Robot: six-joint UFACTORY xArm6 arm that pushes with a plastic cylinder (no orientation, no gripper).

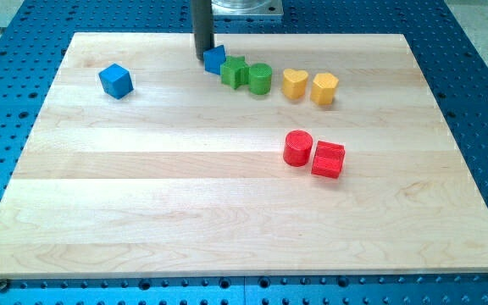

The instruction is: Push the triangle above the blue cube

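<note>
A blue cube (116, 80) sits on the wooden board at the upper left. A blue triangle (216, 59) sits near the board's top edge, right of the cube and a little higher in the view. My tip (202, 56) is at the triangle's left side, touching or nearly touching it. The triangle partly hides the rod's tip.
A green star-like block (235, 72) touches the triangle's right side, with a green cylinder (260, 78) next to it. A yellow heart (294, 84) and a yellow hexagon-like block (324, 87) lie further right. A red cylinder (297, 147) and a red cube (329, 158) sit at the middle right.
</note>
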